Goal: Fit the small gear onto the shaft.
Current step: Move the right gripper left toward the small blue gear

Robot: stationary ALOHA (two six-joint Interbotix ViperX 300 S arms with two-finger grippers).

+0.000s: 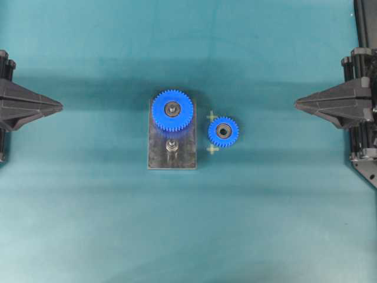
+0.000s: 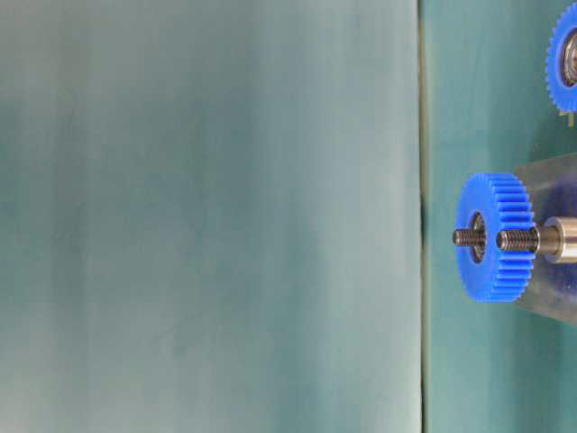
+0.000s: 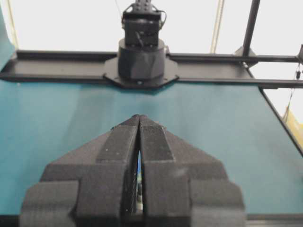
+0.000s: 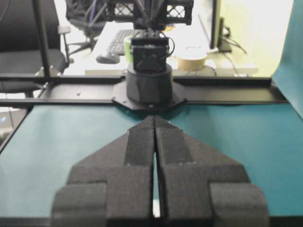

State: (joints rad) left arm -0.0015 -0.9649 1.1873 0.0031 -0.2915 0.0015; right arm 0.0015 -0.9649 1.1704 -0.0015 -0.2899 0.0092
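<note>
The small gear (image 1: pixel 223 131) lies flat on the teal mat, just right of the grey plate (image 1: pixel 158 156), between two pale cross marks; its edge shows in the table-level view (image 2: pixel 564 56). The shaft (image 1: pixel 172 145) rises bare from the plate, in front of the larger blue gear (image 1: pixel 172 109); it shows as a threaded pin (image 2: pixel 523 240). My left gripper (image 1: pixel 60 107) rests shut at the far left, its tips (image 3: pixel 138 116) pressed together, holding nothing. My right gripper (image 1: pixel 296 104) rests shut at the far right, its tips (image 4: pixel 155 118) together and empty. Both sit far from the gears.
The larger blue gear (image 2: pixel 494 236) sits on its own pin at the plate's far end. The opposite arm's base (image 3: pixel 140 59) stands at the mat's far edge in the left wrist view, and the other base (image 4: pixel 150 80) in the right wrist view. A black frame rail (image 4: pixel 227 90) borders the mat.
</note>
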